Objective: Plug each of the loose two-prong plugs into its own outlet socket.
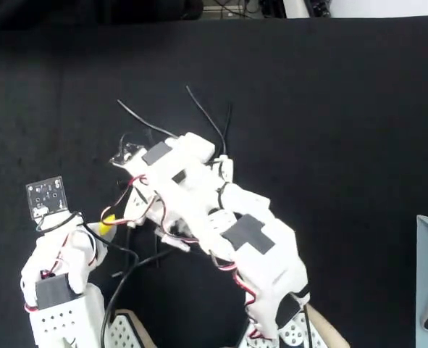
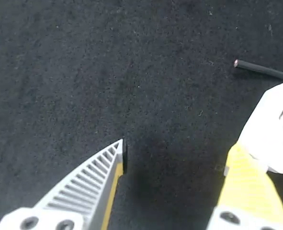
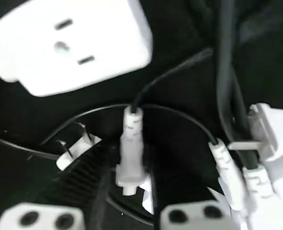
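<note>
**Insertion not yet made: right pincer at plug, left pincer beside socket**

Right pincer (image 3: 131,191): positioned at a white plug (image 3: 131,148) whose black cord (image 3: 165,76) arches away. Whether it pinches the plug cannot be told. Just beyond lies a socket (image 3: 69,43), its slots bare. A second plug (image 3: 67,155) lies close by with two prongs exposed, and further plugs (image 3: 227,175) lie near.

Left pincer (image 2: 177,148): spread wide, pinching nothing. Its yellow finger (image 2: 249,191) touches the edge of a socket (image 2: 270,129); whether this is the same socket cannot be told. A cut cord end (image 2: 261,70) lies near it on the table (image 2: 84,57).

Assessment: the step in hand appears to be lining a plug up with a socket, and no plug is seen seated. The next move calls for prongs squared to the slots and a straight push. The socket is likely to slide unless braced, and the left pincer is placed to do that.

Views: the right wrist view gives slots and prongs. In the high view the right arm (image 1: 221,217) covers them, but that view shows the two arms close together, a small board (image 1: 45,197) by the left arm and loose cords (image 1: 206,116) beyond.
</note>
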